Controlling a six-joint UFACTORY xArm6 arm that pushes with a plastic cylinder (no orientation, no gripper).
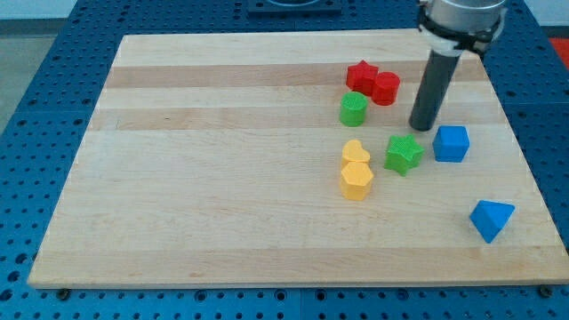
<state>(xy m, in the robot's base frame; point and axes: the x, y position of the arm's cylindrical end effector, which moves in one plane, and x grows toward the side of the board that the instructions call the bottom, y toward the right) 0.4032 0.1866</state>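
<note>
A pale wooden board [222,196] is seen lying on a blue perforated surface [36,89].

The dark rod is seen coming down from the view's top right. My tip [421,127] is set on the board, in the gap between the blocks. No grasping tool is carried: the arm ends in the plain rod, so no wide or narrow state applies and nothing is held.

Nearest blocks:
- Blue cube [452,143], just beside my tip on the view's right and slightly lower. Contact cannot be told.
- Green star-shaped block [404,154], just below and to the view's left of my tip, apart from it.
- Green cylinder [354,108], farther to the view's left.

Two red blocks are noted above the green cylinder, touching each other: a red star-like block [361,75] and a red rounded block [386,88].

Two yellow blocks are found touching, stacked in the view: a yellow heart-like block [356,152] above a yellow hexagonal block [356,180].

A blue triangular block [492,219] is seen well apart, toward the view's bottom right.
</note>
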